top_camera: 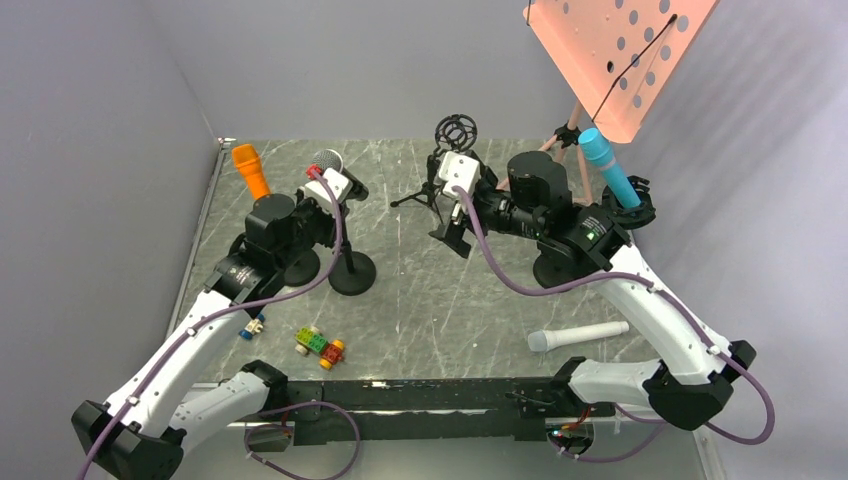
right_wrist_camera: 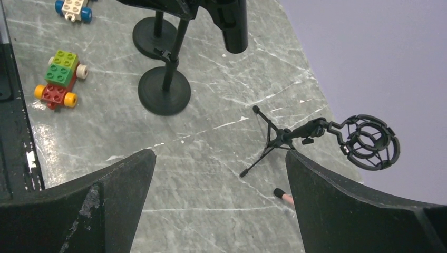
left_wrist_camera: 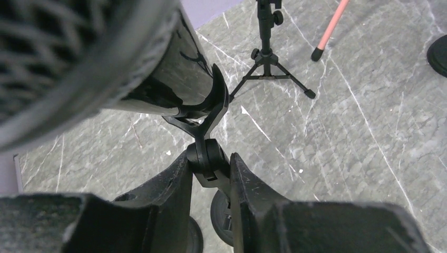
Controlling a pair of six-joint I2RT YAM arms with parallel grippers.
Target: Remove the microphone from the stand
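Left wrist view: left gripper point(left_wrist_camera: 209, 166) pinching stand point(left_wrist_camera: 205, 153) at swivel joint, just under clip. Mic point(left_wrist_camera: 158, 68) sitting in clip directly above fingers, not itself being gripped. Mic axis tilting: mesh head up toward far left, tail pointing toward right arm's side. Body looking glossy black, head silver mesh. Right gripper point(right_wrist_camera: 219, 155) hanging wide open, holding nothing, well apart from mic. Judging left arm steadying stand.

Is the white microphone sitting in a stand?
No, the white microphone lies flat on the marbled table, apart from every stand.
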